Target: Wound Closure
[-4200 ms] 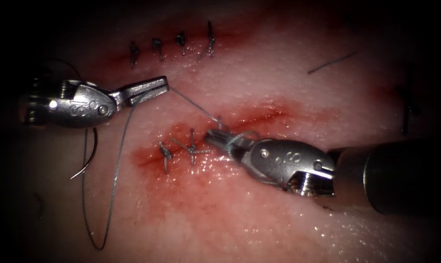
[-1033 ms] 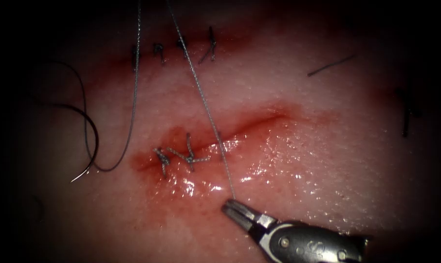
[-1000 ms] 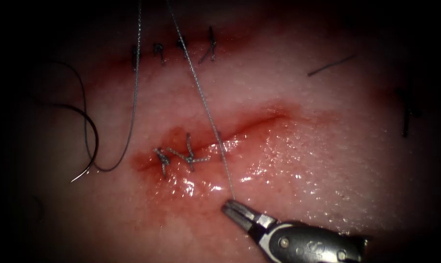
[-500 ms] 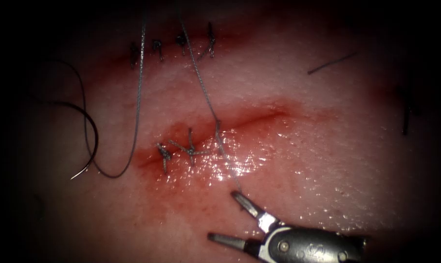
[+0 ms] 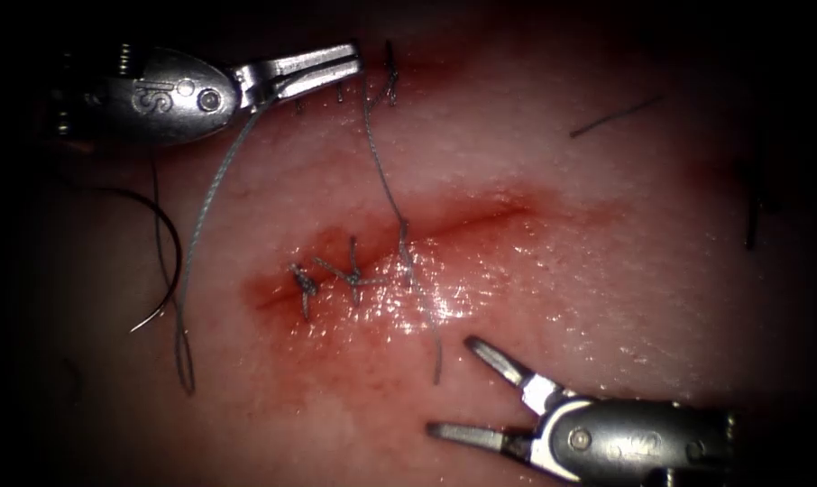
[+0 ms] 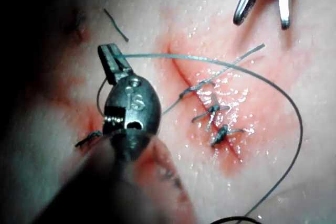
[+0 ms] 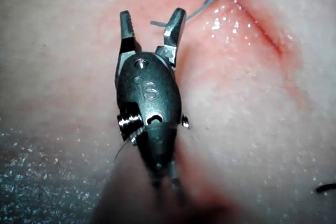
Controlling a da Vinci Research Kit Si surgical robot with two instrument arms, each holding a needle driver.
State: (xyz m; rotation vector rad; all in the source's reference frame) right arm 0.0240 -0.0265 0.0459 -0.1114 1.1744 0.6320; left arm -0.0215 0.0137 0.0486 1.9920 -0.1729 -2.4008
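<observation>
- The needle (image 5: 160, 261) lies loose on the tissue (image 5: 607, 298), well left of the cut (image 5: 463, 221), not in it.
- The left gripper (image 5: 336, 65), above the cut's left end, is clamped on the thread (image 5: 381, 180).
- Three stitches (image 5: 350, 271) cross the cut's left part; its right part looks unclosed.
- The right gripper (image 5: 467, 388), below the cut, gapes wide, holding nothing.
- The right wrist view brings out the thread's free end (image 7: 157, 23) lying between its spread jaws, untouched.

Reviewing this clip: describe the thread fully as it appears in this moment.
The thread is thin, grey and braided-looking. The left claw is shut on it above the cut. One strand runs down to a stitch at the cut, its free end lying loose near the open right claw. Another strand loops down over the tissue left of the cut.
</observation>
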